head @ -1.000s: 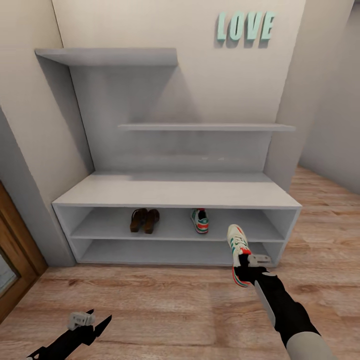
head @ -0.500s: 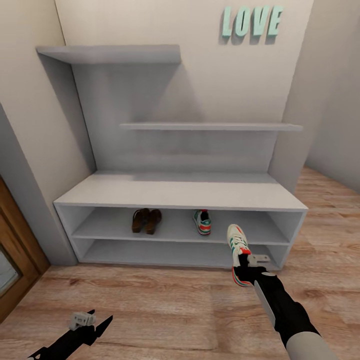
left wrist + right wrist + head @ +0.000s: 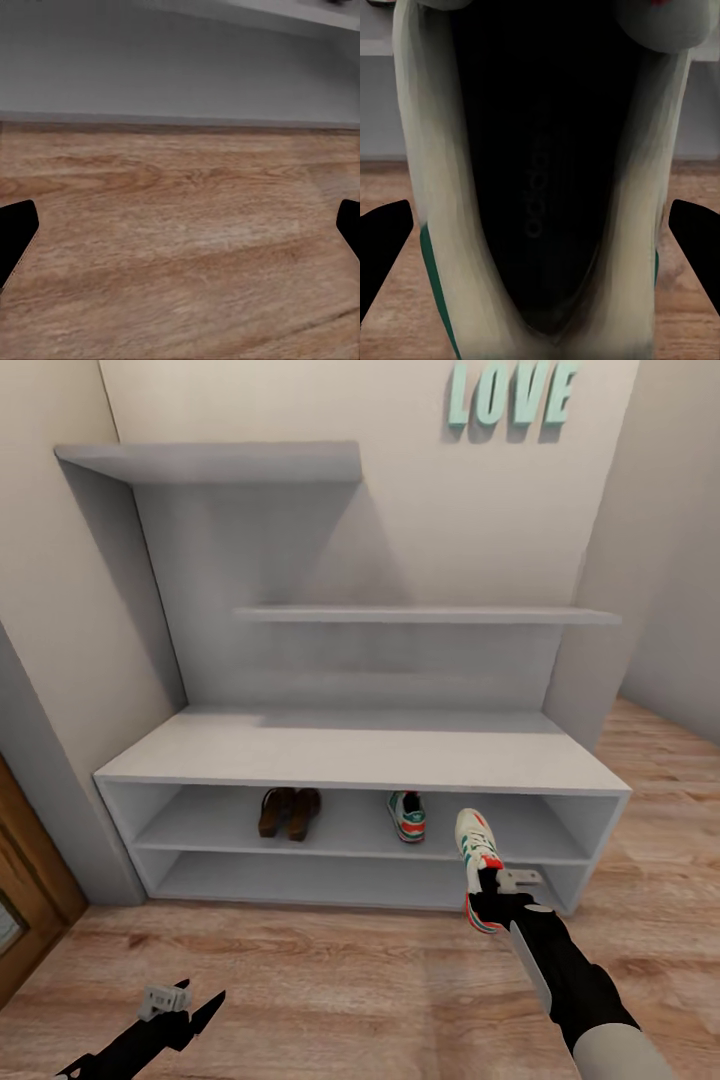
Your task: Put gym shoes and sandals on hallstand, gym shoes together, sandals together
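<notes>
The whole view has crept nearer the hallstand point(image 3: 360, 755) while the right gripper point(image 3: 487, 887), clenched on the second gym shoe point(image 3: 476, 857), hangs at five o'clock from its shelved mate point(image 3: 406, 816) beside the sandals point(image 3: 288, 811); the left gripper point(image 3: 165, 1000) idles, spread.

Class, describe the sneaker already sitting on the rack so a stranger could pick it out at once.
Find the pale grey hallstand under the LOVE lettering and look along its upper open tier. The gym shoe on the rack stands right of the two brown sandals, apart from them. Unlike those, it is white with green stripes and red accents; its twin is held in the right pincer.
</notes>
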Controlling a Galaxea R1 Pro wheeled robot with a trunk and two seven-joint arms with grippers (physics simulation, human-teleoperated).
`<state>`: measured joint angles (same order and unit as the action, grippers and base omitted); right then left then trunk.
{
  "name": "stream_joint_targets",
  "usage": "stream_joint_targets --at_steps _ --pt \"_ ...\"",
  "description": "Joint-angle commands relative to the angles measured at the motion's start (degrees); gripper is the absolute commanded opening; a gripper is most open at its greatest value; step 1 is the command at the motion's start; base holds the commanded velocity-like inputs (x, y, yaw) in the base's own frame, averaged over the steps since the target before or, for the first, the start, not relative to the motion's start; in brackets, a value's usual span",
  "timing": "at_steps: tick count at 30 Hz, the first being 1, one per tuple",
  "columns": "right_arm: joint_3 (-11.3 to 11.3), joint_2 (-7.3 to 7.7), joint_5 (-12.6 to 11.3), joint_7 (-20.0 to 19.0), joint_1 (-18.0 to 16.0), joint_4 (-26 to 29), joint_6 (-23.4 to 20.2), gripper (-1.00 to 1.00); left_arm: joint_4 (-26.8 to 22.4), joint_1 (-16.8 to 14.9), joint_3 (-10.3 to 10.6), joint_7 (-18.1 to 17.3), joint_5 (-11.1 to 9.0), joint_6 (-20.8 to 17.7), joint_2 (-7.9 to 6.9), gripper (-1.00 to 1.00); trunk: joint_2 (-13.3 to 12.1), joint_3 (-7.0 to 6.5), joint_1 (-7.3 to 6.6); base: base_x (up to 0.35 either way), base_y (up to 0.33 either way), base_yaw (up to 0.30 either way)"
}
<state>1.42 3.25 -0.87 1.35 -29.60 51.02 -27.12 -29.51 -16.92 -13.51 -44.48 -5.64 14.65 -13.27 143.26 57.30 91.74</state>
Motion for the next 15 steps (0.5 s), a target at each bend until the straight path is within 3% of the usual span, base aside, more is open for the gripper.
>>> stream_joint_targets --at_steps 1,8,15 --pt "0.0 0.01 -0.1 0.1 0.0 0.1 -0.3 -1.0 0.1 0.0 -0.1 -0.3 -0.2 0.0 0.0 1.0 0.0 0.06 0.01 0.279 0.0 0.0" --pt "0.0 0.01 -0.1 0.1 0.0 0.2 -0.3 -1.0 0.1 0.0 -0.1 -0.3 -0.2 0.0 0.0 1.0 0.0 0.06 0.01 0.163 0.0 0.018" --pt "0.1 0.01 -0.1 0.1 0.0 0.2 -0.3 -1.0 0.1 0.0 -0.1 -0.3 -0.2 0.0 0.0 1.0 0.0 0.06 0.01 0.016 0.0 0.203"
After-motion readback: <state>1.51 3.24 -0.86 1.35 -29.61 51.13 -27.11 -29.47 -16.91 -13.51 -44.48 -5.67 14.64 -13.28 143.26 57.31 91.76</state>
